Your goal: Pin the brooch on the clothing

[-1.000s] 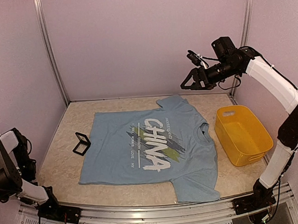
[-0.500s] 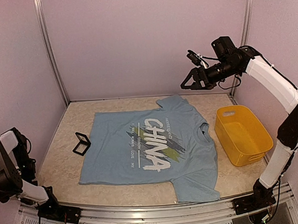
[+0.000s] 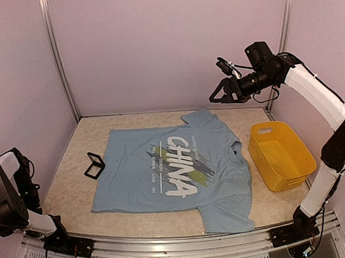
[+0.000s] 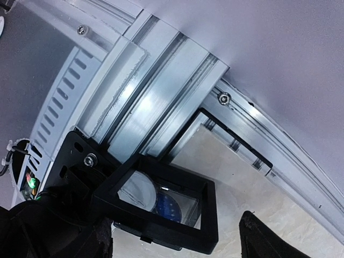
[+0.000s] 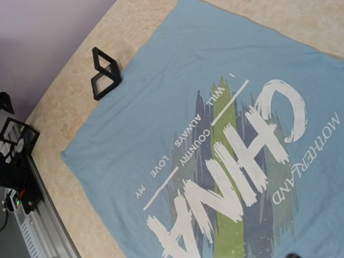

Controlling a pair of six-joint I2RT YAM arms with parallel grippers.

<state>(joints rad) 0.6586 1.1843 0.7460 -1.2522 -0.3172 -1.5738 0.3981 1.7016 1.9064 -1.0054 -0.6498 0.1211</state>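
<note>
The light blue clothing [image 3: 163, 164] lies flat in the middle of the table, its "CHINA" print filling the right wrist view [image 5: 226, 140]. The brooch [image 4: 167, 205], dark blue, sits inside a black square-framed display case [image 4: 161, 207] behind clear film. That case lies between the fingers of my left gripper [image 4: 174, 232], which is open; the right finger [image 4: 263, 242] stands apart from the case. This case also shows by the table's near left corner [image 5: 18, 135]. My right gripper [image 3: 217, 96] hangs open high above the shirt's far edge, holding nothing.
A second black display case [image 3: 94, 165] stands on the table just left of the shirt [image 5: 105, 72]. A yellow basket [image 3: 266, 159] sits at the right. Aluminium frame rails [image 4: 161, 91] run close behind the left gripper.
The left arm at the near left corner has shifted slightly. The right arm, shirt and case on the table have not moved.
</note>
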